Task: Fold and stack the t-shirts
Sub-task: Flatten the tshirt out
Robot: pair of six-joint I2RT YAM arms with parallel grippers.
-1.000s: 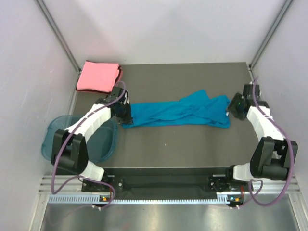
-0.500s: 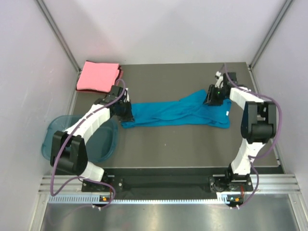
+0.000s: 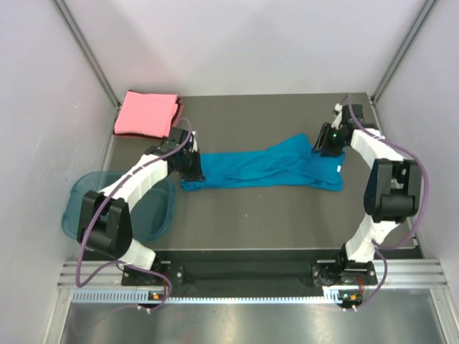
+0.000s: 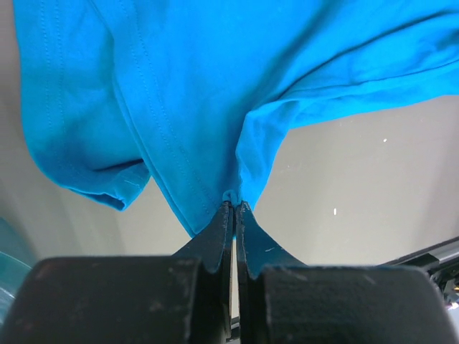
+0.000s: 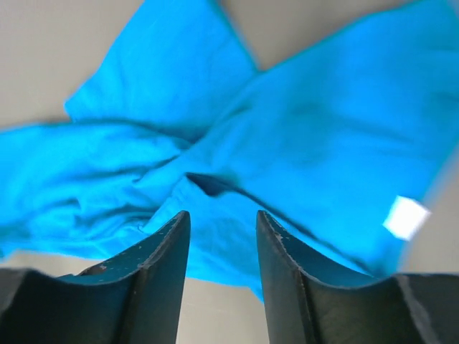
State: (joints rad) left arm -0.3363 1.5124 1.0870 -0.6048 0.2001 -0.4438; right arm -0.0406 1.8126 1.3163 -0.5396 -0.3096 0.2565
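**One shirt folded, one stretched out and waiting**

The salmon-pink t-shirt [image 3: 147,113] is seen folded into a neat square at the far left corner of the worktop [image 3: 272,215], beyond the left pincer [image 4: 234,208] and to its left. The teal-blue t-shirt [image 3: 262,168] is not folded. It is drawn out as a long, rumpled band across the worktop, between the two pincers. Roughly half the task is therefore judged done. The teal-blue shirt is yet to be spread flat, folded and stacked with the pink one.

The left pincer is closed tight, and a small pinch of the teal-blue shirt's edge is caught at its very tips. From there the cloth fans out ahead of the fingers, and bare worktop shows to their right. The left arm is reached forward from its base and angled inward, with the wrist held low at the shirt's left end. A translucent blue tub [image 3: 79,197] lies behind this pincer and to its left, partly under the arm.

The right pincer [image 5: 222,215] is held with its jaws partly apart, and nothing is gripped between them. The shirt's creased folds are seen through the gap and beyond it, and the white neck label [image 5: 406,217] lies off to the pincer's right. The right arm is raised steeply from its base and bent over at the elbow. Its wrist is turned back toward the shirt's far right corner. Whether its tips touch the cloth cannot be told.
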